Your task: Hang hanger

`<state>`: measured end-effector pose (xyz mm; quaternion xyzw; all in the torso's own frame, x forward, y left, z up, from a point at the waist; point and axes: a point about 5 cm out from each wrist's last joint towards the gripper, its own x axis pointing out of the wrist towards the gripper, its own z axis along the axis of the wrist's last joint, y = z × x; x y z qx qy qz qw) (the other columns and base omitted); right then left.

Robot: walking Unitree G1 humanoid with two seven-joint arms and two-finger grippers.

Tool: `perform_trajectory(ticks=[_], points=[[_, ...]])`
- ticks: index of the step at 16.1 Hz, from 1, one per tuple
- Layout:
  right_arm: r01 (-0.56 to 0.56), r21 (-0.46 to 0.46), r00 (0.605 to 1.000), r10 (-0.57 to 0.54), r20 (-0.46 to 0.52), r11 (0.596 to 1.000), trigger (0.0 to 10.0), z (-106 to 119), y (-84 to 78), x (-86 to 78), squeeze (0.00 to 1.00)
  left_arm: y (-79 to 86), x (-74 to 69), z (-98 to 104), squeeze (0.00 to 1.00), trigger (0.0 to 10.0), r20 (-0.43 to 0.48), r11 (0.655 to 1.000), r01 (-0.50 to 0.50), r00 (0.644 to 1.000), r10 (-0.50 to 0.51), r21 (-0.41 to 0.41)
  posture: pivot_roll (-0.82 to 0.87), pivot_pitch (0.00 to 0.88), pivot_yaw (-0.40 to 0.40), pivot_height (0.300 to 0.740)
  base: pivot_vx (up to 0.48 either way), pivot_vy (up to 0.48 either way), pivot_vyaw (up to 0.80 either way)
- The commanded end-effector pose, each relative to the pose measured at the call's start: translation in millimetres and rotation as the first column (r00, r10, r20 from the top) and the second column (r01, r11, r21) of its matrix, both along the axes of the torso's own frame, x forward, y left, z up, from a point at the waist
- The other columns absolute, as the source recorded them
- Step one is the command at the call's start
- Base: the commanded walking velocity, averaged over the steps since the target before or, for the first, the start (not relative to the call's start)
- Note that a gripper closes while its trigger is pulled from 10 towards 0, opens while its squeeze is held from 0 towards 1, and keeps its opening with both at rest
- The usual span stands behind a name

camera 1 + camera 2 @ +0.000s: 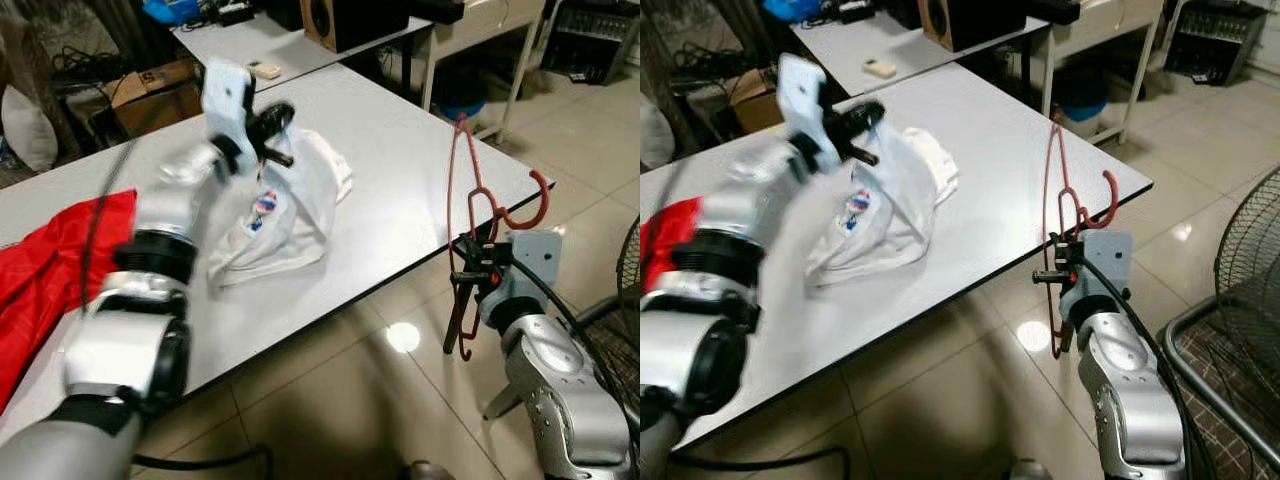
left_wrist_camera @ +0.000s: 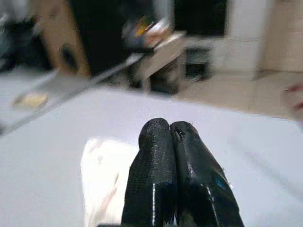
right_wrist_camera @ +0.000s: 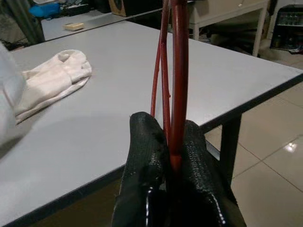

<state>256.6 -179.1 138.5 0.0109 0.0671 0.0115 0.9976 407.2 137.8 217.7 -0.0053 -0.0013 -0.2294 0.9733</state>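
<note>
A long grey-white tabletop [image 1: 400, 190] runs diagonally across the head camera's frame, from the lower left toward the right edge. At the right of the frame, just off the table's near edge and above the glossy tiled floor [image 1: 330, 400], the right gripper [image 1: 470, 270] has its two black fingers clamped on a thin red wire clothes hanger [image 1: 462, 200]. The hanger stands nearly upright, its hook [image 1: 530, 205] curling out to the right beside the table corner. In the upper left of the frame, the left gripper [image 1: 268, 125] is raised over the table with its fingers pressed together, and a crumpled white cloth garment [image 1: 285, 215] with a small printed patch is bunched right beneath it; whether the fingers pinch the cloth cannot be told. A red fabric [image 1: 50, 270] lies at the left edge of the table.
</note>
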Motion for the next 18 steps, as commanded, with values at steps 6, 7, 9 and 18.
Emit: perform_trajectory(ticks=[6,7,9,18], points=[[0.004,0.008,1.000,-0.004,-0.009,1.000,10.0,-3.5,4.7,-2.8,0.00,4.8,-8.9,-52.3,1.00,10.0,-0.144,0.996,0.022,0.990,-0.009,0.090,-0.17,0.000,0.211,0.740,0.000,0.000,0.00],[0.006,0.010,1.000,-0.006,-0.008,1.000,10.0,-3.5,4.6,-3.1,0.00,7.1,-8.8,-50.0,1.00,10.0,-0.126,0.995,0.031,0.992,-0.018,0.098,-0.17,0.000,0.215,0.740,0.000,0.000,0.00],[0.018,0.015,1.000,-0.018,-0.001,1.000,10.0,-3.1,4.1,-3.7,0.00,22.8,-7.9,-34.5,1.00,10.0,-0.053,0.993,0.056,0.997,-0.051,0.106,-0.17,0.000,0.225,0.740,0.000,0.000,0.00],[0.026,0.023,1.000,-0.026,0.014,0.999,10.0,-1.3,4.7,-3.9,0.00,39.9,-65.3,-75.5,0.00,10.0,-0.275,0.689,0.602,0.798,-0.536,0.403,-0.14,0.000,0.235,0.740,0.000,0.000,0.00]])
